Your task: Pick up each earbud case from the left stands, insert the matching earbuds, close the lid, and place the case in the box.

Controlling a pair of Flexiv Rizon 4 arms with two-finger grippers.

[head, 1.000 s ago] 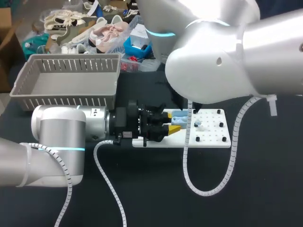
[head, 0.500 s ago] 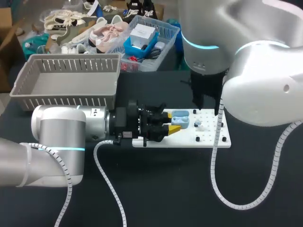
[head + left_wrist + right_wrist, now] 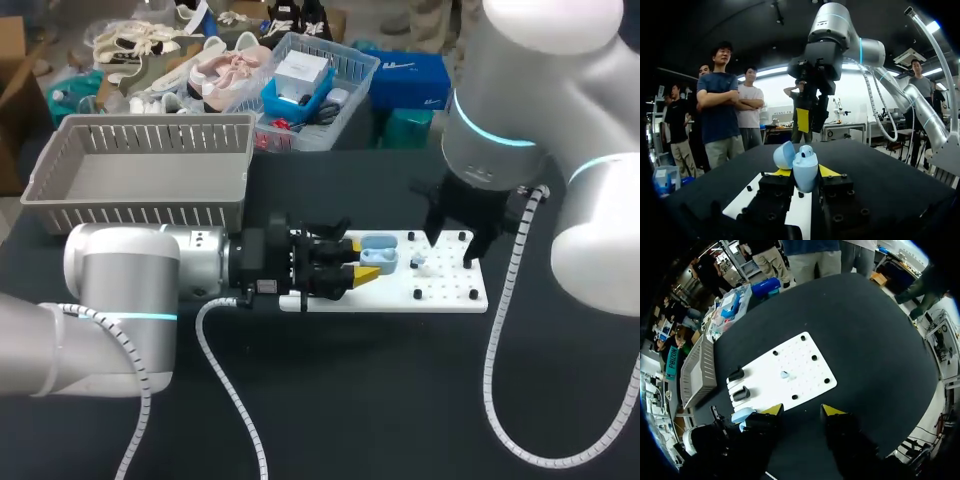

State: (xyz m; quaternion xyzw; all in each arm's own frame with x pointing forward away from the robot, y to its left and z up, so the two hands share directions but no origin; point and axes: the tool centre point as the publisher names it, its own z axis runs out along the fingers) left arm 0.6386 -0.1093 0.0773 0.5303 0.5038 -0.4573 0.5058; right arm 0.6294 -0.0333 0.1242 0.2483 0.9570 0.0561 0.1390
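Swung off from the middle, my right gripper (image 3: 802, 411) now hangs wide and empty above the white board (image 3: 802, 362), a loose earbud (image 3: 784, 374) just ahead of its tips. My left gripper (image 3: 805, 173) pinches the lid-open earbud case (image 3: 805, 167) between both fingers, with the grey box (image 3: 140, 175) well off beside it.

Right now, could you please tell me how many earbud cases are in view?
1: the open case, held in the left gripper over the white board. Others may be hidden beneath.
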